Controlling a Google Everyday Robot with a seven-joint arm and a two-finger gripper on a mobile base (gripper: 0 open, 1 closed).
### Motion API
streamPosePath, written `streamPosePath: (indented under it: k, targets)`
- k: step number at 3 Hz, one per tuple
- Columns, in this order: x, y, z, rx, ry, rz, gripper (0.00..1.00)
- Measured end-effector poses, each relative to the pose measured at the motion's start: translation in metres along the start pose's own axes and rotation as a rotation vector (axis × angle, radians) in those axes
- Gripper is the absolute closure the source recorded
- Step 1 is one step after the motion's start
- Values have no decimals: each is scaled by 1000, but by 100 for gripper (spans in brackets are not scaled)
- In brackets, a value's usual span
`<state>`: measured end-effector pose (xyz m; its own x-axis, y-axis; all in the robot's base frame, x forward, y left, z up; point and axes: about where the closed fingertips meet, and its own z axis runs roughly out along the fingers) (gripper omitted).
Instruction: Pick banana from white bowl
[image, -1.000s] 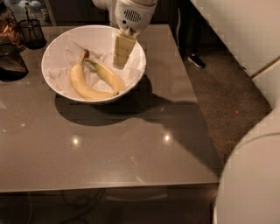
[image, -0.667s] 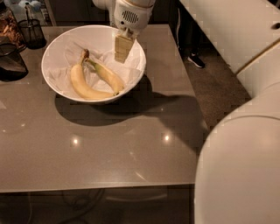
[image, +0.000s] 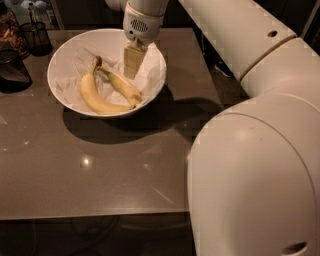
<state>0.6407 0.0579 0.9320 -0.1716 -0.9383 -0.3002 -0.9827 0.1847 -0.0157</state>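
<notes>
The gripper (image: 132, 61) hangs inside the white bowl (image: 65, 55) on the counter (image: 100, 170), just up and right of the banana (image: 124, 88) lying in that bowl; whether it is clenched or released I cannot tell. Since a second ago it has edged lower and leftward, nearer the fruit. One bowl holds two bananas, the paler banana (image: 92, 97) lying beside the first.

Glossy grey-brown counter (image: 100, 170) fills the frame, dotted with small light glints. Black mesh cup (image: 37, 37) upper left; dark floor (image: 227, 87) right. The hand (image: 132, 62) hangs upper centre.
</notes>
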Motion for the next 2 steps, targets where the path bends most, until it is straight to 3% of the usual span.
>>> streamPosePath:
  k: [1, 2]
  targets:
    - [-7, -4, 10, -16, 4, -2, 48]
    - [-11, -8, 15, -24, 6, 1, 50]
